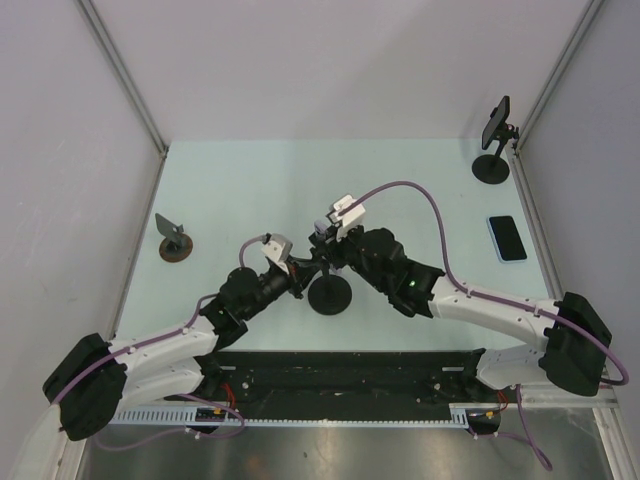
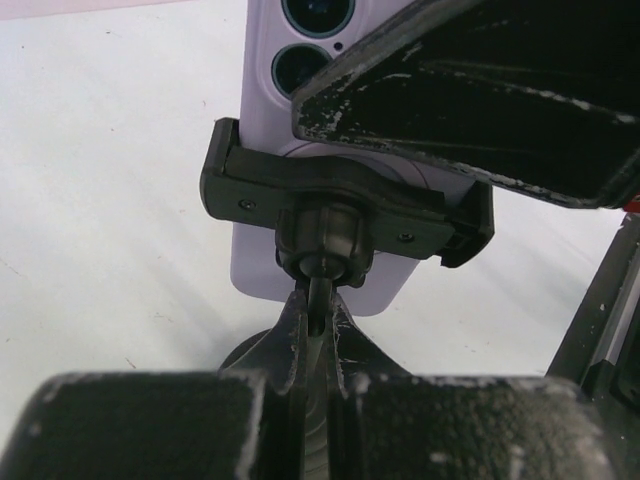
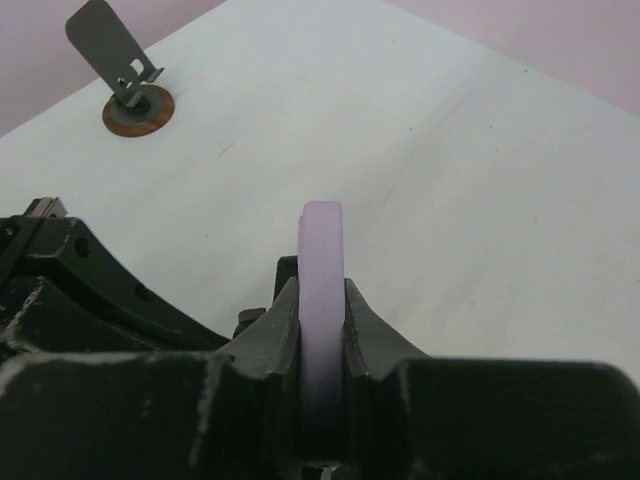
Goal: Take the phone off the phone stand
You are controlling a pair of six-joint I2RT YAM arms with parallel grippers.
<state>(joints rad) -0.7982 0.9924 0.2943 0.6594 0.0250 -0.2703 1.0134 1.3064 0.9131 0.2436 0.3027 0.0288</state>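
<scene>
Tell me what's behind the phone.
The stand's clamp grips the back of the phone, on a ball joint whose stem the left gripper holds. The right gripper hides part of the upper back.

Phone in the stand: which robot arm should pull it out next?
Right, probably. The right gripper is pinched on the thin edge of the phone, ready to lift it. The left gripper is clamped on the stem of the phone stand, which is better for holding it steady.

Left arm: extended toward 1 o'clock, left pincer clamped. Right arm: extended toward 10 o'clock, right pincer clamped.
</scene>
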